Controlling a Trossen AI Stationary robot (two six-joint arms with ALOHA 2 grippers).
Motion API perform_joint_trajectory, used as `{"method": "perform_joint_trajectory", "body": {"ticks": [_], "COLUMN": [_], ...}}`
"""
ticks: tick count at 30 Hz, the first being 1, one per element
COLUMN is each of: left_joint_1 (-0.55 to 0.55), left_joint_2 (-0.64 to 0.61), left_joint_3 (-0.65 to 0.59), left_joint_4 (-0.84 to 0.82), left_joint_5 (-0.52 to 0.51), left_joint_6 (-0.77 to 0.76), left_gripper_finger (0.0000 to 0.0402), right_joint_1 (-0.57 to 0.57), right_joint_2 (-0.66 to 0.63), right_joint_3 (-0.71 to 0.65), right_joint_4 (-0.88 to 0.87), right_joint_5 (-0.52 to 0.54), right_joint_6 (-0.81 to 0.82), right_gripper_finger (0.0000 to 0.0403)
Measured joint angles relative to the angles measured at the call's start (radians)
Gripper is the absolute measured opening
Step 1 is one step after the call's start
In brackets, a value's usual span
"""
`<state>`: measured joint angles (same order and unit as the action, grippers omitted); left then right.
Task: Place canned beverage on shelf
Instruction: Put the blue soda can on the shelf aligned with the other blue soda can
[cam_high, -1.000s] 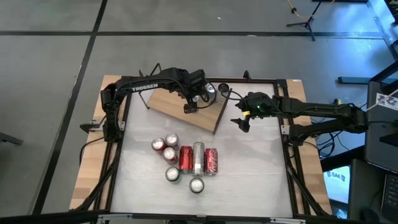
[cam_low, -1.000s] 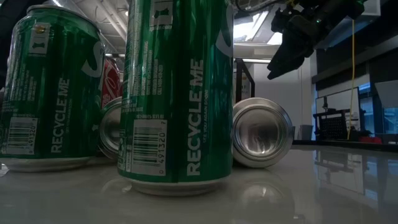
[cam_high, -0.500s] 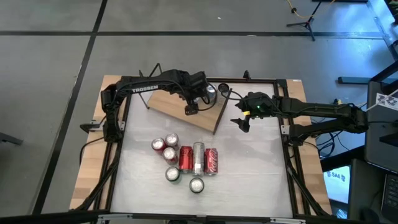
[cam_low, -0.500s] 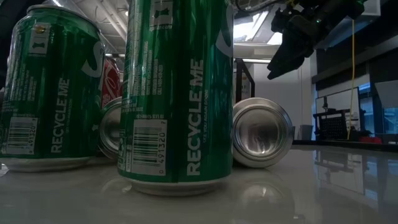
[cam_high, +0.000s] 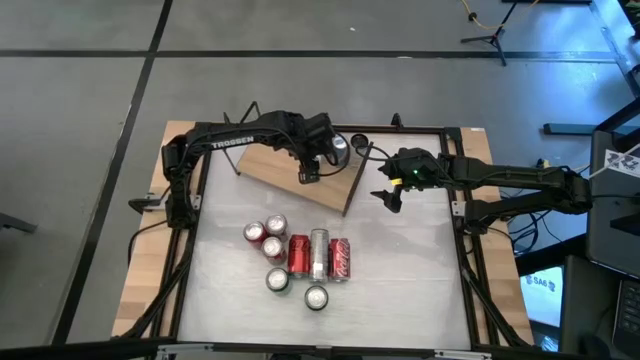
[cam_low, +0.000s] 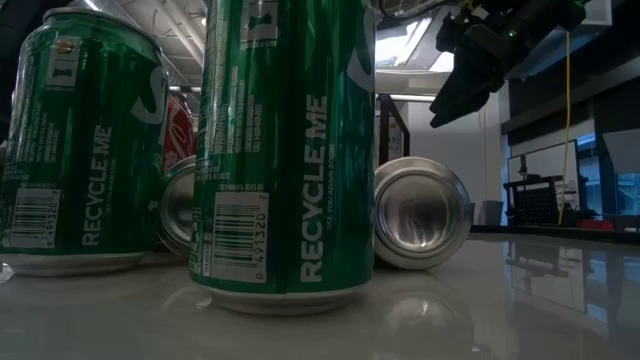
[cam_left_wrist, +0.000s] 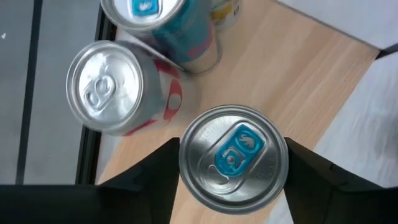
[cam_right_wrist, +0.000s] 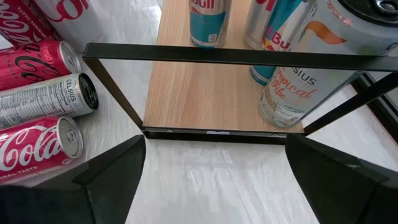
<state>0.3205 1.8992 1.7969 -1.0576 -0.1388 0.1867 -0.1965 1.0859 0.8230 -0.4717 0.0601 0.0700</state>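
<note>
The shelf (cam_high: 275, 165) is a light wooden board on black wire supports at the table's far side. A silver can with a blue tab (cam_left_wrist: 231, 155) stands upright on it. My left gripper (cam_high: 308, 173) hangs over this can, with one finger on each side of it. Three more cans (cam_left_wrist: 106, 87) (cam_left_wrist: 155, 15) stand behind it on the board. My right gripper (cam_high: 388, 197) hangs open above the table off the shelf's right end (cam_right_wrist: 211, 93), holding nothing. Several cans (cam_high: 300, 255) stand or lie on the white tabletop. My left gripper has the blue-tab can between its two fingers (cam_left_wrist: 158, 171), which lie against opposite sides of the can just below its top rim (cam_left_wrist: 185, 165). The fingers come from above, slanting steeply down. The can stands upright with its base hidden beneath its own top.
A pink-and-white can (cam_right_wrist: 298, 87) and slim blue cans (cam_right_wrist: 208, 22) crowd the shelf's far right part. Red and silver cans lie on their sides (cam_right_wrist: 37, 99) near the shelf's front. Two green cans (cam_low: 285, 150) stand close to the low camera. Free tabletop lies near the right side (cam_high: 410, 270).
In the high view my left gripper's fingers have drawn closer together over the shelf while the arm has stayed in place. My right arm has kept still, and no can has moved.
</note>
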Motion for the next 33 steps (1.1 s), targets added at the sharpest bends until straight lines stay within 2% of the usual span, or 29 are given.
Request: {"method": "perform_joint_trajectory", "body": {"ticks": [5,10,18,33], "left_joint_1": [-0.001,-0.001,-0.003,-0.004], "left_joint_2": [0.002,0.002,0.002,0.035], "left_joint_3": [-0.001,-0.001,-0.001,-0.001], "left_joint_4": [0.071,0.108,0.169,0.184], "left_joint_5": [0.009,0.06,0.059,0.037], "left_joint_6": [0.007,0.007,0.011,0.042], "left_gripper_finger": [0.0209,0.0209,0.0211,0.0215], "right_joint_1": [0.0,0.0,0.0,0.0], "right_joint_2": [0.0,0.0,0.0,0.0], "right_joint_3": [0.0,0.0,0.0,0.0], "right_joint_4": [0.0,0.0,0.0,0.0], "right_joint_5": [0.0,0.0,0.0,0.0], "right_joint_6": [0.0,0.0,0.0,0.0], "right_gripper_finger": [0.0381,0.0381,0.0381,0.0381]}}
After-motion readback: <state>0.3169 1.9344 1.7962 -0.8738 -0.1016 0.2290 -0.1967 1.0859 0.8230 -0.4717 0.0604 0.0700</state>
